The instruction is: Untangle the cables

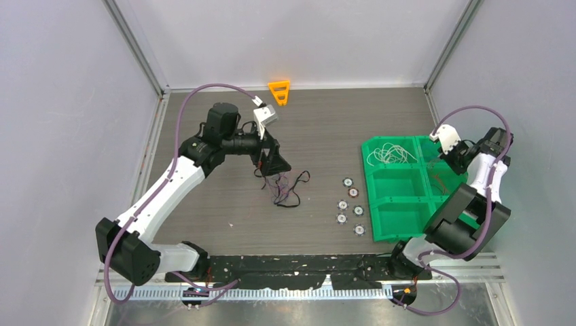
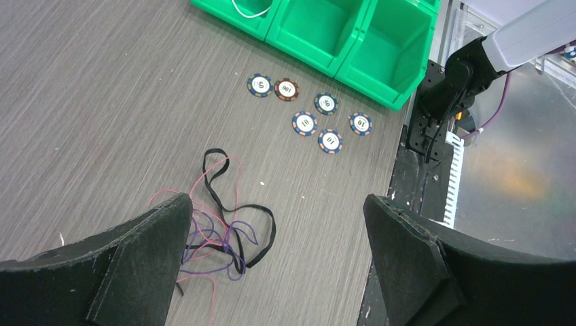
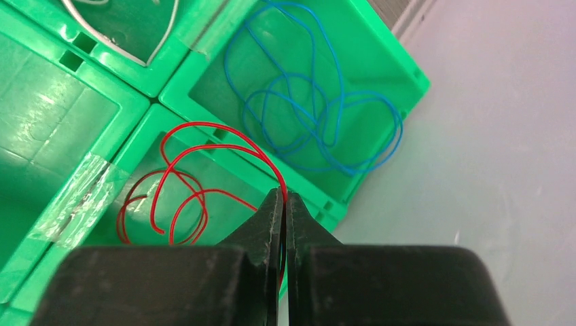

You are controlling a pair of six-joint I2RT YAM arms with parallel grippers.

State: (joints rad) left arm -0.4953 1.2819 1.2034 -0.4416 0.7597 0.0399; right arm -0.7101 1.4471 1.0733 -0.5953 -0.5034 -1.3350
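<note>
Right gripper [image 3: 284, 202]: jaws shut to a sliver, pinching the thin red wire [image 3: 197, 146] at the very tips. The wire arches up from its coils, which lie in one compartment of the green plastic sorting tray [image 3: 170, 85]. The neighbouring compartment holds the thin blue wire [image 3: 319, 102]. A thin white wire [image 1: 390, 155] sits in the tray's far-left compartment.

Left gripper [image 2: 275, 204]: jaws spread wide, holding nothing, hanging over the loose clump of pink-red, purple and black wires [image 2: 217, 241] on the dark wood-grain table [image 2: 102, 102]. The strands visibly cross, and a black loop reaches out to one side.

Status (judgement): red, blue and white strands are in the tray; the clump is not yet separated.

Risks:
- The red wire looks springy and stands in a high arch. On release it may flip over the divider into the blue compartment, or out over the tray's rim close by.
- If the wire snags between the jaws, a withdrawing arm would drag the coils out.
- The left jaws are wide enough to take several strands at once. Closing on several strands and lifting would tighten the crossings.
- The strands lie flat on the table. A shallow pinch may miss; a deep one scrapes the surface.
- Six round poker chips [image 2: 304, 123] lie between clump and tray. A dragged strand could sweep them.
</note>
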